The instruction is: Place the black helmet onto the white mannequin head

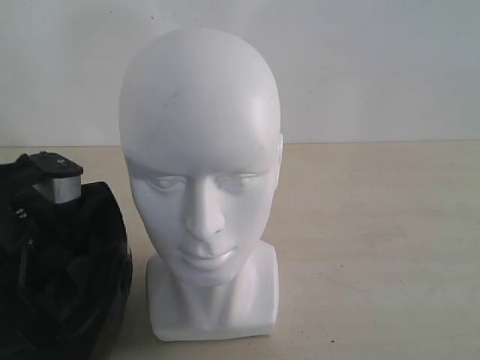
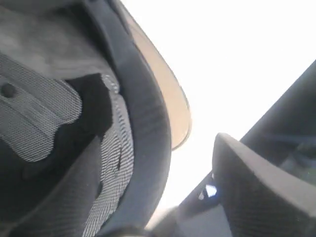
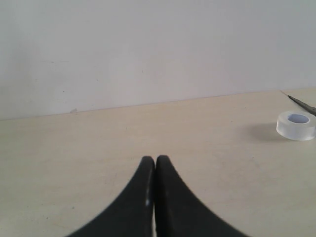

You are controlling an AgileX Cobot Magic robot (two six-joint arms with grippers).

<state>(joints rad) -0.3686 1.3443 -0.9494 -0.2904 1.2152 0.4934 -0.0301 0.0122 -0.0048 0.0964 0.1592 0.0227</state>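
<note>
The helmet [image 1: 67,277] sits on the tabletop [image 1: 375,225] just beside the head [image 1: 199,150], on the left arm's side, with its top well below the crown. The coming move looks like a lift up and across to the right, so the left arm is the nearer one. The left tool [image 2: 168,207] is at the helmet's rim. 1 finger [image 2: 247,192] shows outside the shell, but I cannot tell whether it is clamped. The right tool [image 3: 155,163] has its 2 fingers pressed together, empty, over bare tabletop near a tape roll [image 3: 295,124]. The shell is matte black with woven mesh padding and a curved tinted visor. The head is glossy, smooth and upright on a squarish base.
</note>
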